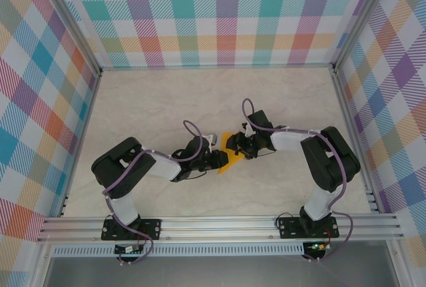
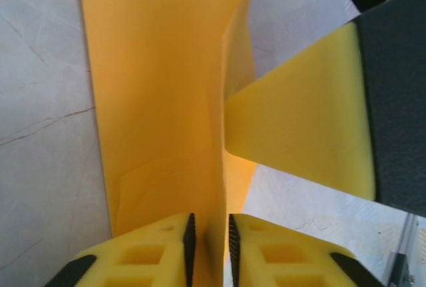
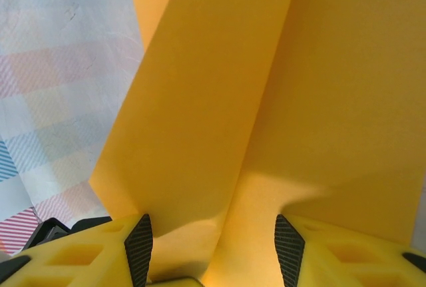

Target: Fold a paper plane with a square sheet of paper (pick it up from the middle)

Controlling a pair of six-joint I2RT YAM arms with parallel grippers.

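Paper sheet [image 1: 227, 163], orange-yellow and already creased, sits at the middle of your bench [image 1: 200, 100], caught between the tips of both arms. From the overhead camera you see only a small yellow wedge of it, because the two black wrists meet over it. Your left tool [image 1: 214, 158] reaches in from the left. Your right tool [image 1: 236, 146] reaches in from the right, a little farther from you.

From the left wrist camera, the paper rises as a tall band with a vertical fold down its length. The left tool stands narrow, and that fold runs down into the slim gap between its black pads [image 2: 190, 237]. You cannot tell whether the pads press the paper or only flank it. One yellow foam finger [image 2: 299, 127] of the right tool comes in from the right, its blunt end against the paper's right face.

From the right wrist camera, the right tool stands wide, its ribbed pads [image 3: 139, 250] well apart. The paper stands between them as two sloping flaps that meet along a crease. The left flap's lower corner comes down to the left pad. Beyond the paper's left edge you see a checked wall panel [image 1: 219, 14], blurred.
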